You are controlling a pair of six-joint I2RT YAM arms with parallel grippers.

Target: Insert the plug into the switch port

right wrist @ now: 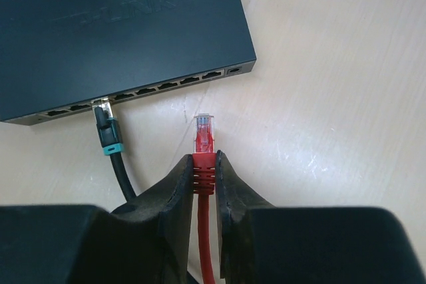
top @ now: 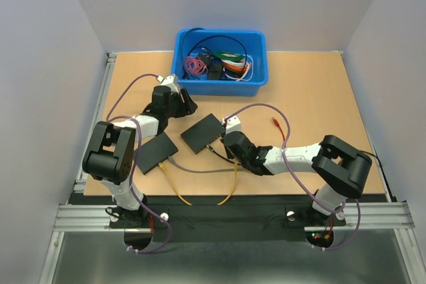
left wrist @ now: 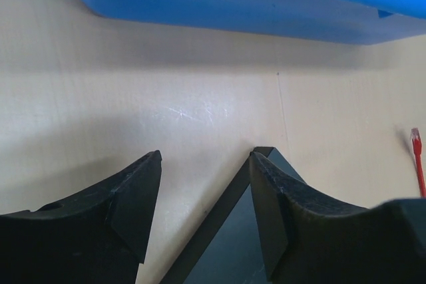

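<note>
While the top view takes in the whole table [top: 319,84], it shows a blue bin [top: 259,58] with cables at the far edge and two black boxes in the middle: the switch [top: 202,132] and, to its left, a second switch [top: 156,152]. The left claw [top: 188,106] hangs near the far corner of the switch. The right claw [top: 229,145] is just beside the near side of the switch. A red end [top: 276,122] of a cable lies on the table to the right, apart from both. Yellow cables [top: 174,186] run to the near edge.

In the left wrist view, the left claw [left wrist: 205,164] has its jaws apart and nothing is between them. A corner of the switch [left wrist: 229,244] shows below the gap. The bin [left wrist: 200,1] crosses the top, and the red end [left wrist: 417,139] lies at the right edge.

In the right wrist view, the right claw [right wrist: 204,164] is clamped on the red boot of the plug [right wrist: 204,134]. The clear tip of the plug points at the ports [right wrist: 166,86] of the switch [right wrist: 113,24]. It is near them but not touching, and it is not yet in any port. A black cable [right wrist: 106,131] with a teal boot sits in a port to the left of the plug.
</note>
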